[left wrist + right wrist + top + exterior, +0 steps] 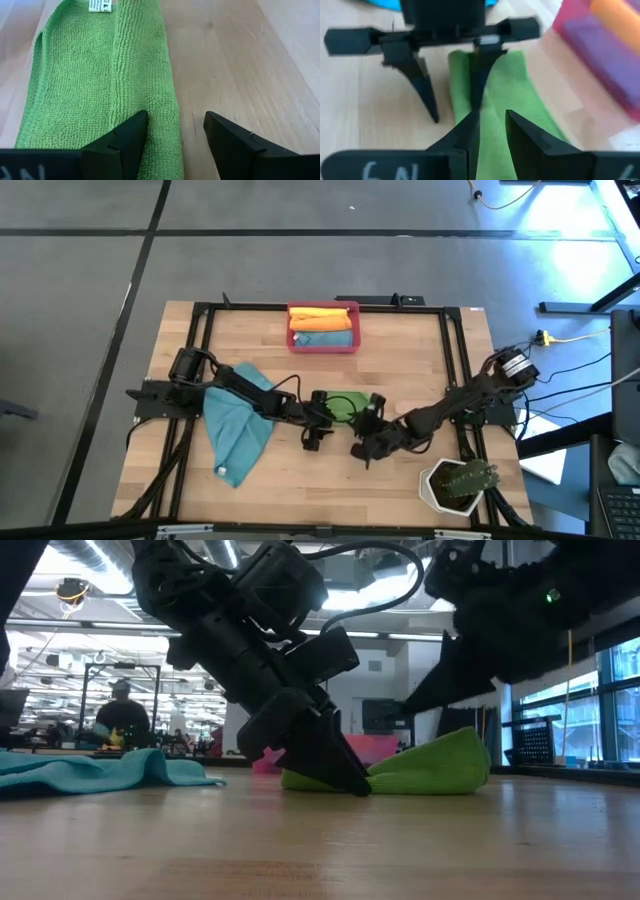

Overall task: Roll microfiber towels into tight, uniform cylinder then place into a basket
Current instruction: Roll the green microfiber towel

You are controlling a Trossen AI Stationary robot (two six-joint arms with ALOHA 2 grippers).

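Basket (323, 343): red-pink bin at the far middle of the tabletop (300, 470), well apart from both pincers, on the far side of them.
Basket contents: three rolled towels lying side by side, a yellow roll against the far wall, an orange roll in front of it and a teal roll (324, 337) just in front of the orange one, touching it.
Plant pot (440, 488): white, at the near right corner, just beside the right arm; it holds a green spiky plant (470, 477).
Green towel (345, 404): folded into a long strip, flat on the tabletop beneath the two pincers; a white label shows at the end farthest from the left pincer.
Left pincer (175, 135): tips down at the tabletop, fingers set wide; one finger rests on the edge of the green towel, the other stands on bare wood just beside it. Nothing held.
Right pincer (492, 132): raised over the green towel, close to the left pincer and facing it; fingers narrow with a slim gap over the cloth. Whether the cloth is pinched cannot be told.
Loose teal towel (236, 425): spread crumpled on the tabletop to the left of the left pincer, partly under the left arm.
Room beyond: a person sits far off behind the tabletop.
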